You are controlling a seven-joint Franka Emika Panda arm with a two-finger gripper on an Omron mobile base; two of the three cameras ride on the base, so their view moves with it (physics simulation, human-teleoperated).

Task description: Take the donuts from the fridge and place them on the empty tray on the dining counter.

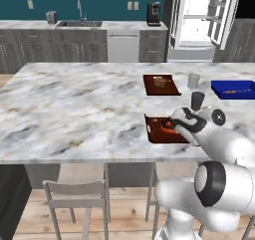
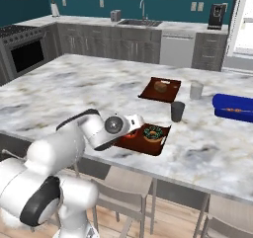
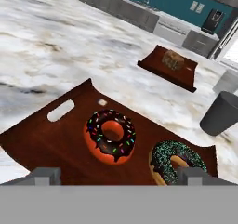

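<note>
donuts (image 3: 109, 135) | 2 on tray (image 3: 42, 139) (both flat) | claw (image 3: 118, 174) just above, spread

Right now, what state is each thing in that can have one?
Fridge: doors open, white inside showing.
Near tray: holds two donuts.
Red-orange donut: lying flat on the near tray.
Tan donut: flat beside it.
Far tray: holds a tan block.
Dark cup: upright.
Fingers: spread open, holding nothing.

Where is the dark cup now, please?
The dark cup stands on the dining counter, between the near tray holding both donuts and the far tray; a lighter cup stands behind it.
</note>
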